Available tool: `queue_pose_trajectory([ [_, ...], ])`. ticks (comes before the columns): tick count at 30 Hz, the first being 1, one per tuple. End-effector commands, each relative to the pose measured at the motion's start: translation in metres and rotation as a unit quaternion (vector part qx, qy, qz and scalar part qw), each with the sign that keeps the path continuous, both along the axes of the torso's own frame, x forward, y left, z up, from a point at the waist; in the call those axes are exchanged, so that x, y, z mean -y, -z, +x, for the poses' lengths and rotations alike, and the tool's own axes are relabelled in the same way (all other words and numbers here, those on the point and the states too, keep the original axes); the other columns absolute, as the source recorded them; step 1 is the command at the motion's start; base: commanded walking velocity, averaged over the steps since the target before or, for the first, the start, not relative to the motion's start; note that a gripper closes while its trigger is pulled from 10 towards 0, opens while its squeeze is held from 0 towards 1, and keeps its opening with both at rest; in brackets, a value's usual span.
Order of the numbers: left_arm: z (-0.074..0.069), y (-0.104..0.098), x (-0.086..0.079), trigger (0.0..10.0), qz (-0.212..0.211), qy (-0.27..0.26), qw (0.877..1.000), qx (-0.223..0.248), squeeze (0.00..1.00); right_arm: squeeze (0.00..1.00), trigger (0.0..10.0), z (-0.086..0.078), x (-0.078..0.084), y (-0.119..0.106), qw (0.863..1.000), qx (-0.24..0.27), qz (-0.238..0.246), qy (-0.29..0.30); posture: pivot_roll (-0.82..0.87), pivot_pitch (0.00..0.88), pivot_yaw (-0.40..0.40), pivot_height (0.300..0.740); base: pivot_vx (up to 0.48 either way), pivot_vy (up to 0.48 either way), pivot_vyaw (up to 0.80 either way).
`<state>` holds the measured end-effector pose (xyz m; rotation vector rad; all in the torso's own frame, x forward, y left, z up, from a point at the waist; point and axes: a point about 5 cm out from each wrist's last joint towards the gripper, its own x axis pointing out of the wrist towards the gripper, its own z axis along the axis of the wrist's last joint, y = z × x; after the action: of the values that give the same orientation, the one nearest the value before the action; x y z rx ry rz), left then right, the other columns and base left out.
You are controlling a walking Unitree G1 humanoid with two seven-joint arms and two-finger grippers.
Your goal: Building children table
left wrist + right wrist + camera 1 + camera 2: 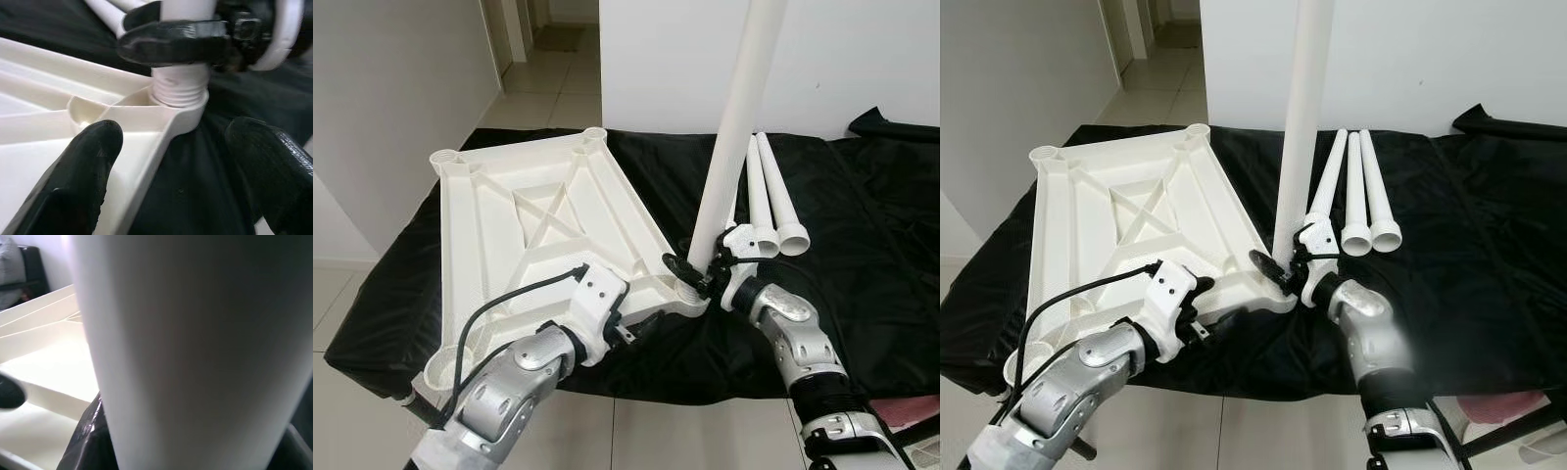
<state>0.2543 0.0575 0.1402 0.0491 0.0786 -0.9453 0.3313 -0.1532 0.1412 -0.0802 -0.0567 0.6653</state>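
White children's table top (538, 225) lies upside down, ribs showing, on a black cloth (862, 264) across the middle left of the frame. One white leg (734, 127) stands upright with its threaded end in the corner socket at lower centre. The right claw (697, 271) pinches that leg just above the socket. The left claw (171, 166) is spread, its fingers either side of the panel's near edge. Three more legs (773, 201) lie side by side right of centre

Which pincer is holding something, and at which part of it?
The right pincer holds the upright leg near its threaded bottom end; the left pincer is open.
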Motion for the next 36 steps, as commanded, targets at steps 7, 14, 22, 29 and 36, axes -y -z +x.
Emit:
queue_pose_trajectory([
  [7,-0.002,0.006,-0.006,10.0,0.001,-0.005,1.0,-0.005,0.0,0.0,10.0,-0.009,-0.006,0.011,0.995,-0.019,0.017,0.099,0.0,0.0,0.025,0.74,0.0,0.0,0.0],
  [14,0.004,0.007,-0.007,10.0,-0.002,-0.014,1.0,0.002,0.0,0.0,10.0,-0.016,-0.019,0.016,0.975,-0.035,0.038,0.214,-0.01,0.0,0.023,0.74,0.0,0.0,0.0],
  [22,0.006,0.006,-0.01,10.0,-0.002,-0.02,1.0,0.006,0.0,0.0,10.0,-0.026,-0.041,0.023,0.941,-0.053,0.07,0.326,0.0,0.0,0.025,0.74,0.0,0.0,0.0],
  [29,0.009,0.007,-0.013,10.0,-0.003,-0.026,1.0,0.009,0.0,1.0,10.0,-0.03,-0.041,0.019,0.941,-0.048,0.076,0.327,-0.01,0.0,0.025,0.74,0.0,0.0,0.0],
  [36,0.011,0.005,-0.014,10.0,0.001,-0.027,1.0,0.016,0.0,1.0,10.0,-0.028,-0.024,0.01,0.953,-0.017,0.075,0.293,-0.01,0.0,0.022,0.74,0.0,0.0,0.0],
])
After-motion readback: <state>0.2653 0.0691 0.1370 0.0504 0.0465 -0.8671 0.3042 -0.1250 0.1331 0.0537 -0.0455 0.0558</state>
